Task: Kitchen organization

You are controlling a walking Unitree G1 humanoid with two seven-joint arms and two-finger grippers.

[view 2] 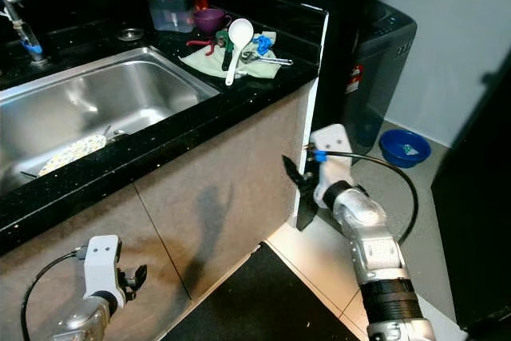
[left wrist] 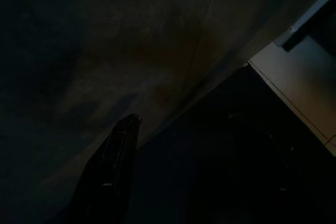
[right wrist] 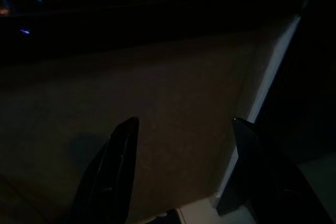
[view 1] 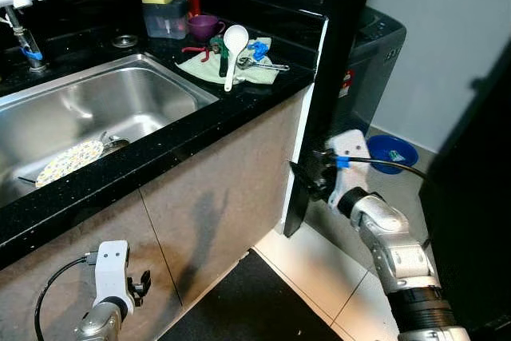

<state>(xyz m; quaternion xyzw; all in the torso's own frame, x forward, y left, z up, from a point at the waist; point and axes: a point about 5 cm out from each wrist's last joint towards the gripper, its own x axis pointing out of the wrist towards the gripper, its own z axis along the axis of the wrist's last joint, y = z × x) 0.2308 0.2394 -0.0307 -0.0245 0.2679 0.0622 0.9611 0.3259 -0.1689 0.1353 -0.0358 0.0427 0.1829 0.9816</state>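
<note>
surface (view 1: 239,101) black, steel sink (view 1: 96,109) set in it, patterned plate (view 1: 68,161) inside | green cloth (view 1: 231,69) with white spoon (view 1: 233,45) near the surface's corner, well above right tool (right wrist: 181,171) | right tool spread wide, empty, facing the cabinet front (view 1: 223,197) | left tool (left wrist: 178,171) low by cabinet, spread, empty

Bright sharp head views, dim wrist views
</note>
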